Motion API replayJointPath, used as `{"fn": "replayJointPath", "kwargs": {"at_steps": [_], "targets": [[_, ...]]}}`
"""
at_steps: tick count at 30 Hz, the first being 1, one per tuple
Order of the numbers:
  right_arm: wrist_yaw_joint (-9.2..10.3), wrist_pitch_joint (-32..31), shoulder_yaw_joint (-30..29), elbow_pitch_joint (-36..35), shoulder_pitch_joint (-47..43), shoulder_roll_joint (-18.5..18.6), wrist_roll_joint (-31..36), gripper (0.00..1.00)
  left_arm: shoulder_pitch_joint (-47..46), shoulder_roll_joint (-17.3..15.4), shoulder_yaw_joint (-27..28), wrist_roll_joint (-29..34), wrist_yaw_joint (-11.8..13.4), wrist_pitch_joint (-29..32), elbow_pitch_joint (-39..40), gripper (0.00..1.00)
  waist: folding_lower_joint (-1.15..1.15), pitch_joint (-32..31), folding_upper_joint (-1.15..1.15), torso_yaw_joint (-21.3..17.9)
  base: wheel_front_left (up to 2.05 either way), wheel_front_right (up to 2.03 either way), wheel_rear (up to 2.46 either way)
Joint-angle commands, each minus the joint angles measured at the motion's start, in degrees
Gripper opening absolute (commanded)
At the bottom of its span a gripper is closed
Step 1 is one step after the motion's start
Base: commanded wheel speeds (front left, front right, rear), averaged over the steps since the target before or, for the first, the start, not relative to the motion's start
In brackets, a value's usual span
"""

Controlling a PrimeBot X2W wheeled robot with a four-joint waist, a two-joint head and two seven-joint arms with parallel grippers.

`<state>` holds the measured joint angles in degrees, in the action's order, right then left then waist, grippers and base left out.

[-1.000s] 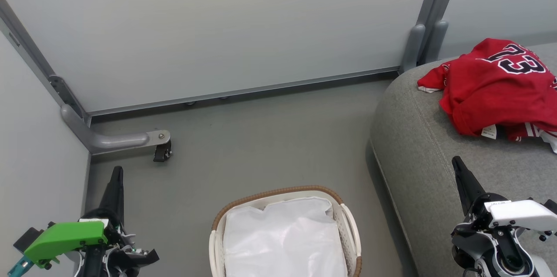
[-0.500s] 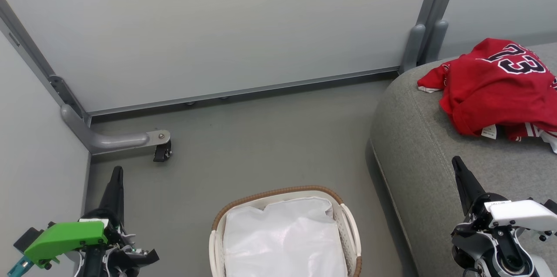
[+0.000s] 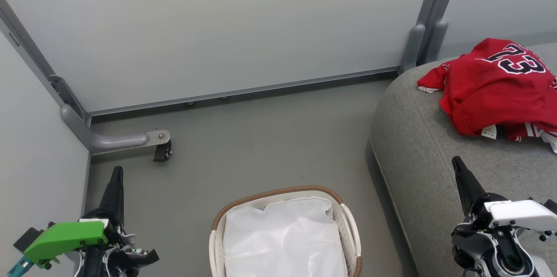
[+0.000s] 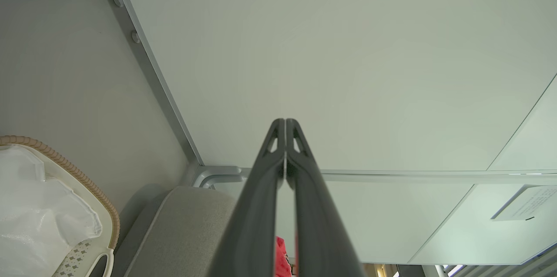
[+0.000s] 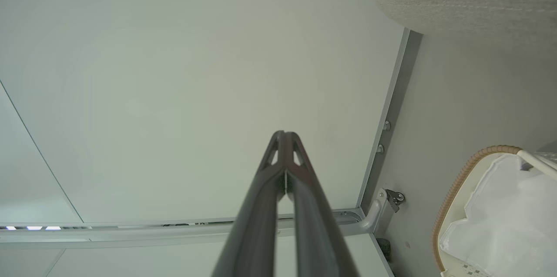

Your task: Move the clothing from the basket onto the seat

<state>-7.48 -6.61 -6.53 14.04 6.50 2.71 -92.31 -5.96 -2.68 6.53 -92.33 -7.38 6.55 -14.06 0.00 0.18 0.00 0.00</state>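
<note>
Left of the basket (image 3: 278, 191), the left gripper (image 3: 116, 171) hangs over the grey floor (image 3: 261, 138), fingers pressed together, holding nothing. The basket holds a white liner (image 3: 283, 233). Right of the basket rises the seat (image 3: 426, 151). The clothing (image 3: 491, 81), red, lies crumpled on it, well beyond the basket. Further right of the basket, the right gripper (image 3: 457, 163) hovers above the seat, fingers closed, empty.
</note>
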Motion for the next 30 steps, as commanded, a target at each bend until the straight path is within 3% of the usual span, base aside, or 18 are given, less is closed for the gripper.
{"fn": "replayJointPath", "kwargs": {"at_steps": [1,30], "targets": [[-0.02,-0.1,-0.1,-0.2,-0.6,0.3,-0.2,0.0,-0.5,-0.4,0.1,-0.2,-0.2,0.2,0.1,0.0,0.0,0.0,0.0,0.0,0.0,0.0,0.0],[-0.02,-0.1,-0.1,-0.2,-0.6,0.3,-0.2,0.0,-0.5,-0.4,0.1,-0.2,-0.2,0.2,0.1,0.0,0.0,0.0,0.0,0.0,0.0,0.0,0.0]]}}
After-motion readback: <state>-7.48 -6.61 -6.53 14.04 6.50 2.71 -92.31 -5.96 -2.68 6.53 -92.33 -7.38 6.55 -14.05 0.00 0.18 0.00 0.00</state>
